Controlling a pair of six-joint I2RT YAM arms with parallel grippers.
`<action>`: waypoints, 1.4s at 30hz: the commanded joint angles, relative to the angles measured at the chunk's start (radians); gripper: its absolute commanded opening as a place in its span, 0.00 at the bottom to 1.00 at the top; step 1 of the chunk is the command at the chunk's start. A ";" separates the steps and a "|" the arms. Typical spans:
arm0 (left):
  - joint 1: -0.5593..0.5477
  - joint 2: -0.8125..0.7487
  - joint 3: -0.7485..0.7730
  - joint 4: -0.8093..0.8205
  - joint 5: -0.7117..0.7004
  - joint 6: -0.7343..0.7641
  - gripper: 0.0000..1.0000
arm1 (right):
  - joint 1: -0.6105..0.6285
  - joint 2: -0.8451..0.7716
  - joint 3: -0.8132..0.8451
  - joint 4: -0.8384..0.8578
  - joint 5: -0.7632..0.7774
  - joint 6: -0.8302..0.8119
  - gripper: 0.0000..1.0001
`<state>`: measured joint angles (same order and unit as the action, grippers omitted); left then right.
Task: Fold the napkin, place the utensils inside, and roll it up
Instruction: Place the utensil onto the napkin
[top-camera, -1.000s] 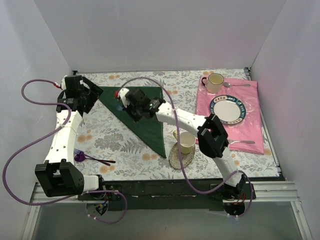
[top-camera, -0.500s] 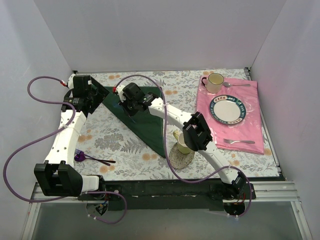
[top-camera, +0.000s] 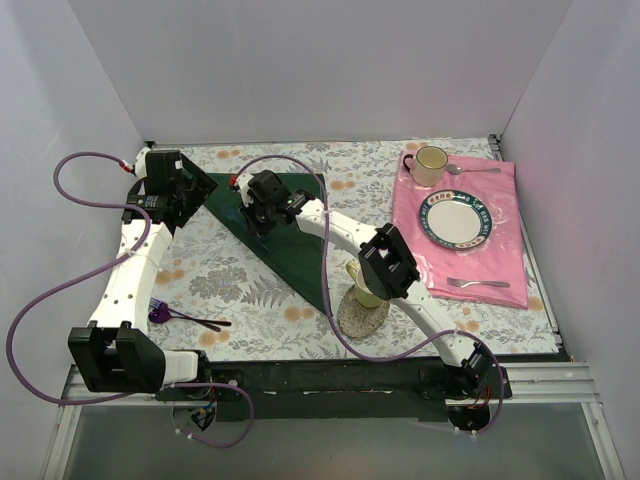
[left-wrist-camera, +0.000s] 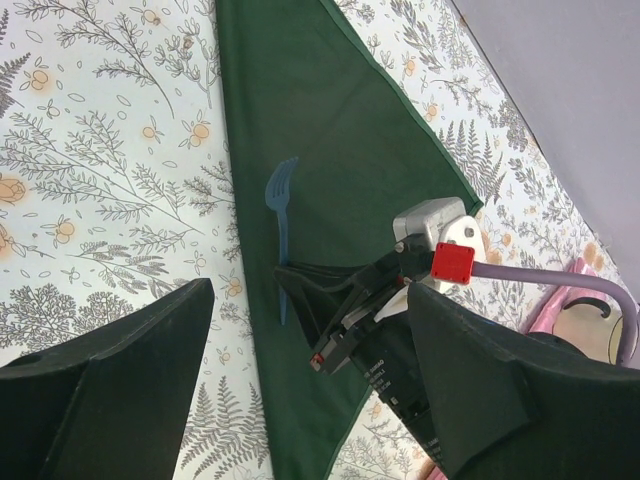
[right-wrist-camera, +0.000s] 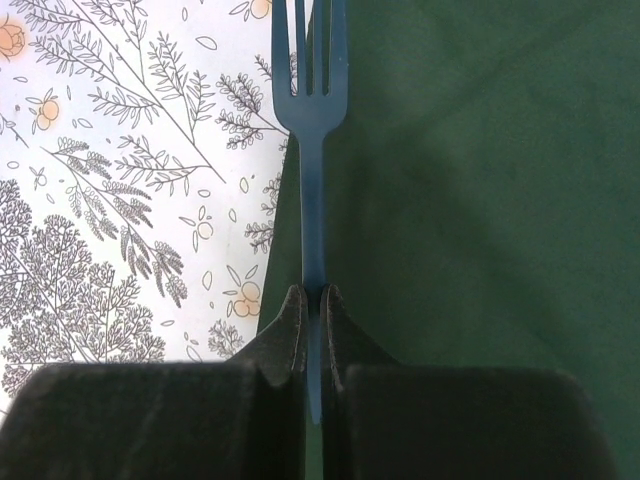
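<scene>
The napkin (top-camera: 296, 262) lies folded in a flat triangle toward the far edge of the desk, left of centre, its long point running toward the near edge. The fork (right-wrist-camera: 311, 150) sits along the napkin's slanted left edge. The right gripper (right-wrist-camera: 311, 295) is clamped on its handle partway down. The left gripper (top-camera: 178, 192) hovers near the far left corner, over the napkin's left tip, with its fingers (left-wrist-camera: 120, 390) wide apart and holding nothing.

The fork looks light, stiff and smooth. A pinch on so thin a handle could let it swivel, so a hold nearer the middle seems safest. The napkin looks limp and likely to crumple or drag, so a corner or folded edge is the place to take it.

The tine tips are cut off at the top of the right wrist view, but the handle's end shows beyond the jaws. From above, the gripper hides only the fork's middle. Whether the fork rests on the cloth or hangs just above it I cannot tell.
</scene>
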<state>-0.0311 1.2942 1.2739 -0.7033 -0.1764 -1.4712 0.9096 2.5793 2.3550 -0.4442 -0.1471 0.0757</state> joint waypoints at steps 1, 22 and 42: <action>-0.001 -0.030 0.021 0.004 -0.014 0.012 0.78 | -0.005 0.018 0.052 0.059 -0.032 0.019 0.01; -0.001 -0.029 0.015 0.010 0.003 0.018 0.78 | -0.011 0.074 0.023 0.116 -0.017 0.044 0.08; -0.001 -0.024 0.021 0.002 0.014 0.017 0.78 | -0.017 -0.068 -0.123 0.200 0.011 0.133 0.01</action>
<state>-0.0311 1.2942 1.2739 -0.7029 -0.1669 -1.4620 0.8978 2.6194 2.2852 -0.2794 -0.1566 0.1844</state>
